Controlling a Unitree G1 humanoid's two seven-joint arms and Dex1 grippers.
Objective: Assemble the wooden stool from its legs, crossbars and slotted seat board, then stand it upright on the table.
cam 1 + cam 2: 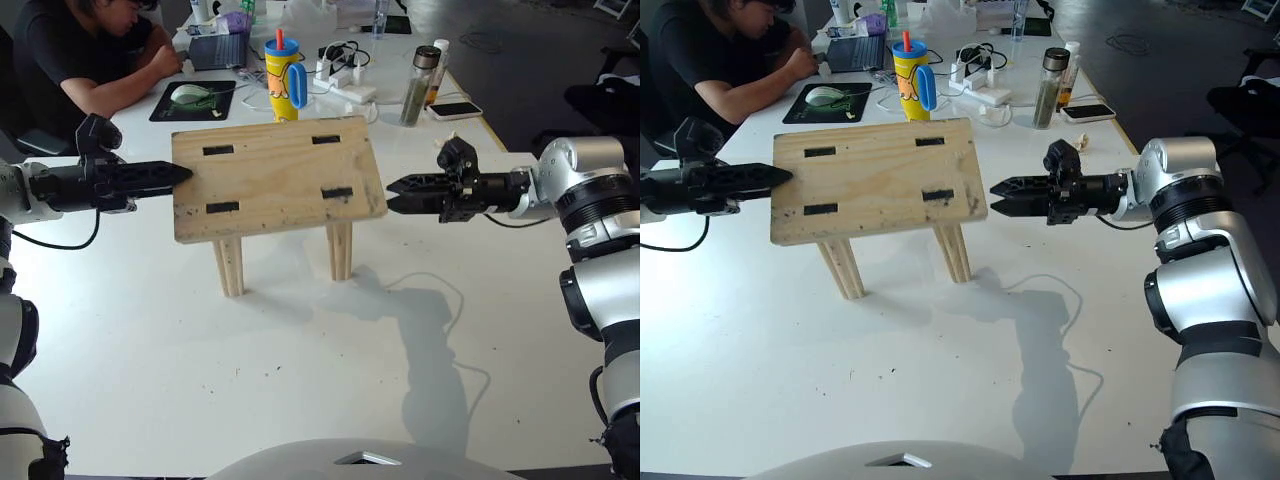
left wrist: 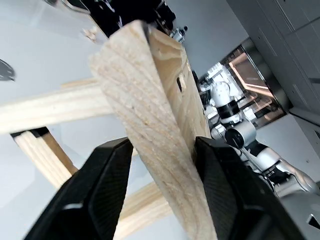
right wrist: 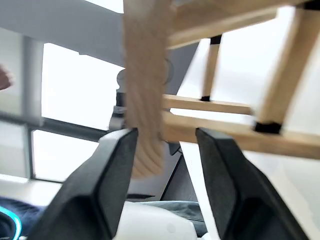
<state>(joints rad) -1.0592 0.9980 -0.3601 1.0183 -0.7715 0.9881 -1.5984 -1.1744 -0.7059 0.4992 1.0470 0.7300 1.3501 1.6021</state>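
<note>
Left eye view, mid-frame: a pale wooden stool with a slotted seat (image 1: 275, 175) stands upright on the white worktop (image 1: 300, 380). My left claw (image 1: 186, 172) pinches its left seat edge. My right claw (image 1: 392, 192), spread, straddles the right edge.

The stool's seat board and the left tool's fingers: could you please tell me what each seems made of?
The seat board looks like bare, unfinished solid wood: pale grain on top, continuous grain along its edge in the left wrist view. The left tool has fingers that look like matte black plastic or rubber, finely textured; which, I cannot tell.
</note>
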